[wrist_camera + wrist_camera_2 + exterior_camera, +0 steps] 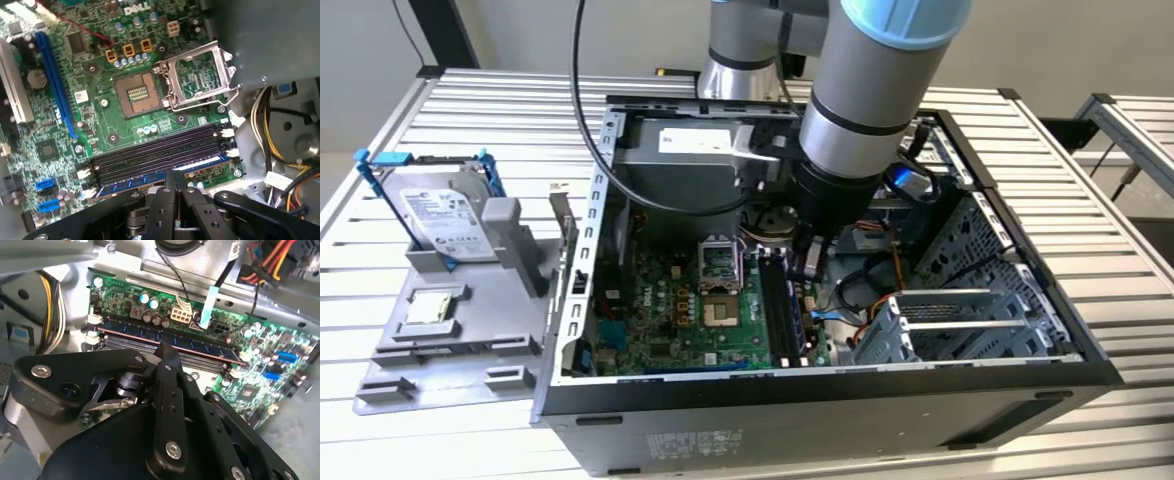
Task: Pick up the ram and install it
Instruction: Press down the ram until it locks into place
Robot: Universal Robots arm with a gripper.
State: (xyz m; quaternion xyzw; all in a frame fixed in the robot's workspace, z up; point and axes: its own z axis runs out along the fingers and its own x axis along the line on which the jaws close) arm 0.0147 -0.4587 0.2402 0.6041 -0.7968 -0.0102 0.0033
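Observation:
The ram (145, 179) is a long blue stick lying in the outermost of the dark memory slots (160, 150) on the green motherboard (100, 120). It appears again as a blue strip with black chips (200, 346) between white end latches (91, 320). My gripper (175, 176) is shut, its two black fingers pressed together with their tips in the air above the ram's top edge near its middle. The fingers meet across the stick's length, not along it. In the exterior view the gripper (811, 262) reaches down into the open computer case (827, 400).
An open processor socket (137, 92) with its raised metal frame (197, 77) lies beside the slots. Bundled cables (270, 125) and drive cages (961, 320) crowd the case on the exterior view's right. A silver hard drive (447, 220) stands on a grey fixture (440, 330) outside the case.

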